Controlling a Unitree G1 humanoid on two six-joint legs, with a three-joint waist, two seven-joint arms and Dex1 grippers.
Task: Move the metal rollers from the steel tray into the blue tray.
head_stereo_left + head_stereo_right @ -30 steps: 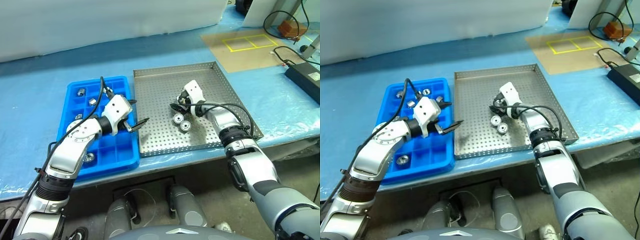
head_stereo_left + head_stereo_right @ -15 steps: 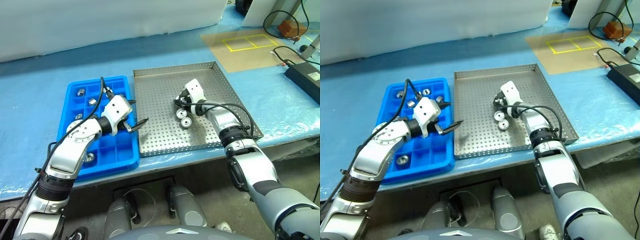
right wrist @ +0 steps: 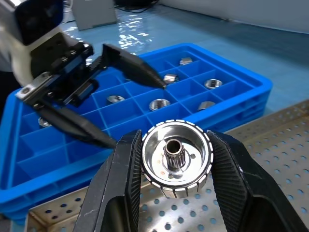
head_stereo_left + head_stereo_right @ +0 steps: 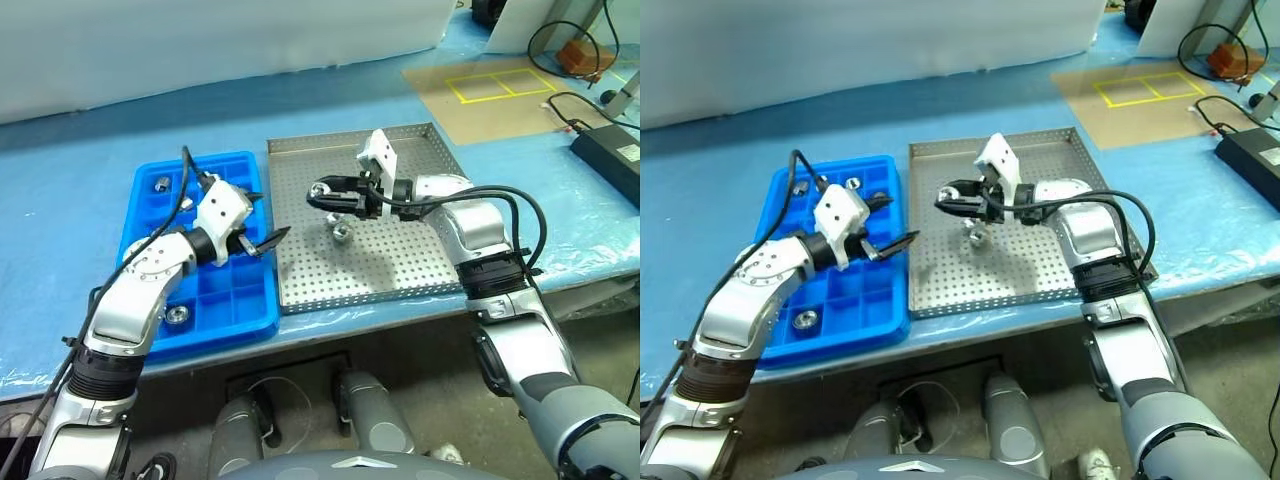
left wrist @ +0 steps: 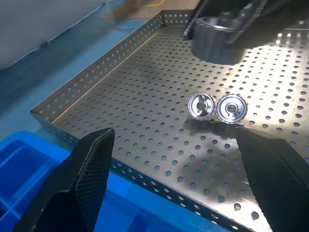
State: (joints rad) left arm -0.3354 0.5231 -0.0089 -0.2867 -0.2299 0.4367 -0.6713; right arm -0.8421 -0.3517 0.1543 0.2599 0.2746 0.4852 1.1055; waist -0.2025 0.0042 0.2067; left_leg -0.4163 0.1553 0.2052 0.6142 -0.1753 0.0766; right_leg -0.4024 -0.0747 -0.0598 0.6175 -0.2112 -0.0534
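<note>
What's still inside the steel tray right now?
Two metal rollers lie touching on the steel tray floor. The right claw and its arm hide some of the floor.

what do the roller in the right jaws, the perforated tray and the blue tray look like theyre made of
Roller: polished metal, probably steel; mirror-bright face with reflections, fine ridged rim.
Steel tray: sheet metal with a dull brushed silver-grey finish; punched rows of holes, thin folded rim.
Blue tray: most likely moulded plastic; uniform bright blue, soft sheen, rounded compartment walls.
</note>
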